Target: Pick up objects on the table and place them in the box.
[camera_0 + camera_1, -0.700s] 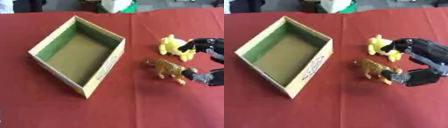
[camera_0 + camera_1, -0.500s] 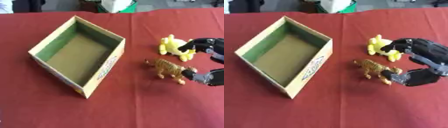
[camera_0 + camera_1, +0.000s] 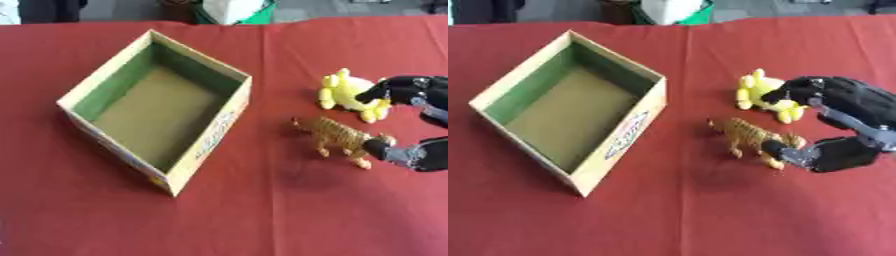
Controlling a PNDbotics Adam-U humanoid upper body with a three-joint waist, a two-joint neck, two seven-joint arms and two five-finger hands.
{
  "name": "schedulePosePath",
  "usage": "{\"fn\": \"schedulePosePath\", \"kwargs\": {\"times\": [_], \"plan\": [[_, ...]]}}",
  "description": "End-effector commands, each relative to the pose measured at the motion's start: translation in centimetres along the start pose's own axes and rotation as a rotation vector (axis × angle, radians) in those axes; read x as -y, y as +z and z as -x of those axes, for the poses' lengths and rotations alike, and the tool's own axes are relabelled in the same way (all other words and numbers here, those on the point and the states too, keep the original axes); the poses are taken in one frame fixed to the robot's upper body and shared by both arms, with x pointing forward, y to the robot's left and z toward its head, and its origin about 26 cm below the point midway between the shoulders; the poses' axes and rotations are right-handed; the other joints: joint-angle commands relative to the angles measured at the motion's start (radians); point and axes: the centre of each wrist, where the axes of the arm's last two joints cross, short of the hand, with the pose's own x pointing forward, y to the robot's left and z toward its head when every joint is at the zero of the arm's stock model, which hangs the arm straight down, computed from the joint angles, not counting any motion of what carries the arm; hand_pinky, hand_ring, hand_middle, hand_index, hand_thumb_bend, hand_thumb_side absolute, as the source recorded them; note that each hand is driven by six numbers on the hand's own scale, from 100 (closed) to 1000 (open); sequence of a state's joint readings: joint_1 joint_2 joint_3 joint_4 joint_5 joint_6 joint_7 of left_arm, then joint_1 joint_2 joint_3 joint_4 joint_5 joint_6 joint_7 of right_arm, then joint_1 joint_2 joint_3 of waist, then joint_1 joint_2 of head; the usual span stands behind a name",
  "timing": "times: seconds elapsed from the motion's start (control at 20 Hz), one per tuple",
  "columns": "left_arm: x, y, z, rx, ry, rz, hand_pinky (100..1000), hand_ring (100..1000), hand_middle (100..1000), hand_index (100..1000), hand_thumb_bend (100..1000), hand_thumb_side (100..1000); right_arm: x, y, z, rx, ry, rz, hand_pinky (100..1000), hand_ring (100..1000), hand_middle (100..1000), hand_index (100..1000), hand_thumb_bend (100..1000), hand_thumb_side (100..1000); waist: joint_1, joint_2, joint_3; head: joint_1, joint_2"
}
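Right of the box (image 3: 210, 152), the right hand (image 3: 842, 120) stays spread wide, thumb at the tiger's (image 3: 750, 136) head, fingers over the yellow toy (image 3: 759, 92) just beyond. Little has shifted; nothing is gripped, and the box beyond lies empty. No left hand shows.

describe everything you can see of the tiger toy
The tiger toy is a small orange-brown figure with dark stripes, plastic by its look. It stands upright on its legs on the red tablecloth, right of the open box and just in front of the yellow toy. The right hand brackets its right end, thumb tip at it, fingers arched over the yellow toy.
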State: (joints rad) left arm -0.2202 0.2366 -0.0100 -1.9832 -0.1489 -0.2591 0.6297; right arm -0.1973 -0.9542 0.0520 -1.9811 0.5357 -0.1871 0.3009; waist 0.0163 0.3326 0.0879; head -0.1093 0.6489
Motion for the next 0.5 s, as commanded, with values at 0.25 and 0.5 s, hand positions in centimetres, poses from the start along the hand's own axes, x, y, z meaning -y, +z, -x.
{"fn": "schedulePosePath", "kwargs": {"times": [0.25, 0.5], "plan": [[0.18, -0.39, -0.53, 0.022, 0.015, 0.008, 779, 634, 692, 807, 100, 954, 1.60, -0.61, -0.56, -0.002, 0.102, -0.057, 657, 883, 749, 890, 544, 906, -0.007, -0.018, 0.005, -0.008, -0.016], [0.23, -0.35, -0.54, 0.020, 0.016, 0.010, 779, 633, 692, 806, 100, 955, 1.72, -1.13, -0.93, -0.016, 0.130, -0.113, 660, 885, 755, 886, 576, 889, -0.012, -0.016, 0.009, -0.012, -0.016]]}}
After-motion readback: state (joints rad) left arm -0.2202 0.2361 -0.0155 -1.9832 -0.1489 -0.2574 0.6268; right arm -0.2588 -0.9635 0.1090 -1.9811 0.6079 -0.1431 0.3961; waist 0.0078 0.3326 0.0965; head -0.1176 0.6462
